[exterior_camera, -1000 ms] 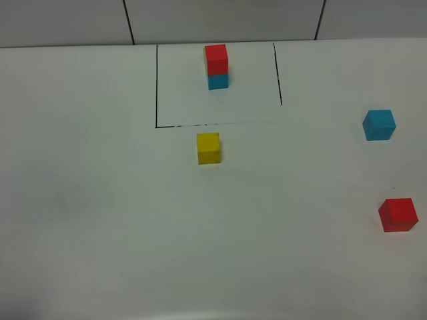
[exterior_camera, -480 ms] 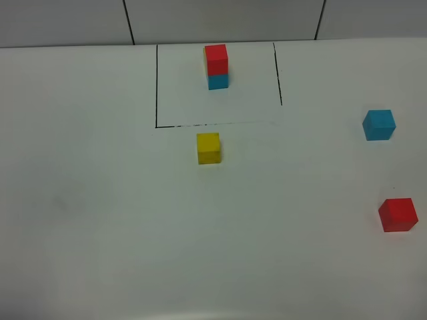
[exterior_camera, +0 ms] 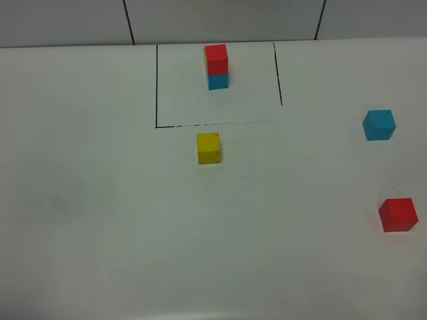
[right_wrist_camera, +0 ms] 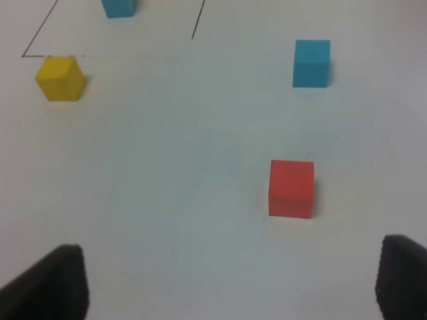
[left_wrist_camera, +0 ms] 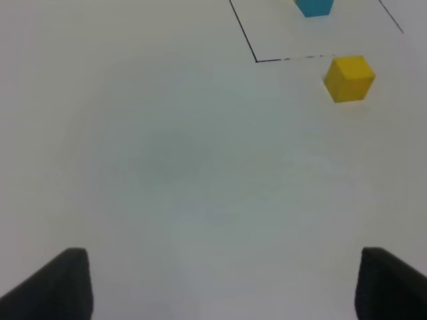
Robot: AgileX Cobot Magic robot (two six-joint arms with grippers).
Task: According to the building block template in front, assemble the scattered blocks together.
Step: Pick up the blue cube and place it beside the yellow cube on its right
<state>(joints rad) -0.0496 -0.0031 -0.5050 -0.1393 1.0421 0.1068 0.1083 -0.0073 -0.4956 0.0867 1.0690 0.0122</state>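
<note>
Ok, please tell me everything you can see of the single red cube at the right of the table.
The red cube is a small plain block, matte, evenly coloured, with crisp edges. It sits flat on the white table, slightly turned, close to the right edge of the overhead view, nearer the camera than the blue cube. Only the table touches it.
</note>
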